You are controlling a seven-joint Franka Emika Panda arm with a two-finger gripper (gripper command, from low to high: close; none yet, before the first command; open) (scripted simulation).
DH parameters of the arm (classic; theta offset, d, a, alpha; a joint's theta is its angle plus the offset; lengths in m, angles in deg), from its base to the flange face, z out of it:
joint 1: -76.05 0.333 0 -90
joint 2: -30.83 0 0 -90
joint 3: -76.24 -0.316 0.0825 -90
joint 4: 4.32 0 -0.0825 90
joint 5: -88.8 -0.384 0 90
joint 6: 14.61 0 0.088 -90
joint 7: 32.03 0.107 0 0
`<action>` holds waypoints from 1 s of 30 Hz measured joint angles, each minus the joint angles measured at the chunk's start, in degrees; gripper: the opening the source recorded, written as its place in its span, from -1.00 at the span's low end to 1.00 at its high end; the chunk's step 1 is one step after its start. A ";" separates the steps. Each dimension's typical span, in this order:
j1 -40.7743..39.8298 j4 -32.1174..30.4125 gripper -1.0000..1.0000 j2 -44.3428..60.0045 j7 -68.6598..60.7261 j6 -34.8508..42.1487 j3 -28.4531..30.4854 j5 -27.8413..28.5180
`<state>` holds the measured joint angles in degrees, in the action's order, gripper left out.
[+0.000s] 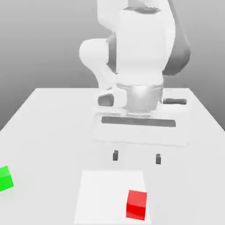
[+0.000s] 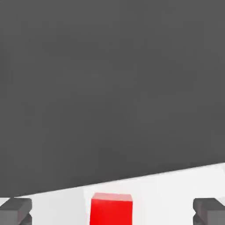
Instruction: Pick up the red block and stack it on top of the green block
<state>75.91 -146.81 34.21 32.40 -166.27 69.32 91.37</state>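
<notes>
Item: red block (image 1: 136, 204), resting on the white table (image 1: 52, 127), nearer the camera than the gripper (image 1: 136, 157) and apparently clear of it. Gripper fingers (image 2: 16, 210) spread wide, empty. Green block (image 1: 5, 178): well apart from the red block, toward the exterior view's left.

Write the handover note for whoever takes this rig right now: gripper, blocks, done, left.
Gripper: open, empty, hanging above the table with fingers pointing down.
Red block: on the table, nearer the camera than the fingertips in the exterior view; in the hand view it sits between the two fingers, untouched.
Green block: on the table at the exterior view's left edge, well apart from the red one.
Done: nothing grasped or stacked.
Left: descend, grasp the red block, lift it, carry it over and set it on the green block.
</notes>
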 joint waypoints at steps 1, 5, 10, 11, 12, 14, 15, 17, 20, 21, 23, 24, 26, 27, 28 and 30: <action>0.30 -0.45 0.00 2.08 0.80 -0.84 0.07 0.13; 1.30 -0.93 0.00 10.39 3.32 -5.72 0.76 1.35; 2.63 0.09 -1.00 17.72 4.68 -11.72 2.41 3.01; 2.62 0.09 -1.00 17.72 4.70 -11.74 2.41 3.03; 2.62 0.09 -1.00 17.73 4.72 -11.76 2.40 3.05; 2.62 0.09 -1.00 17.73 4.77 -11.81 2.39 3.09; 2.72 0.18 -1.00 18.26 4.89 -12.25 2.52 3.26; 2.27 -0.18 -1.00 16.09 4.51 -10.41 1.97 2.74; 1.44 -1.07 -1.00 10.44 3.34 -5.66 0.82 1.18; 1.17 -1.34 -1.00 8.59 2.71 -4.08 0.67 0.60; -1.25 -1.14 -1.00 7.49 -0.94 -2.69 1.80 -0.04; -2.71 -0.95 -1.00 7.29 -3.09 -2.23 2.55 -0.30; -5.74 -0.50 -1.00 7.06 -7.61 -1.46 4.21 -0.81; -7.28 -0.27 -1.00 6.98 -9.91 -1.10 5.07 -1.07; -8.91 -0.04 -1.00 6.91 -12.19 -0.76 5.85 -1.26; -11.98 0.44 -1.00 6.75 -16.87 -0.06 7.59 -1.86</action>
<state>63.93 -146.37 40.96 15.53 -166.33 76.92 89.51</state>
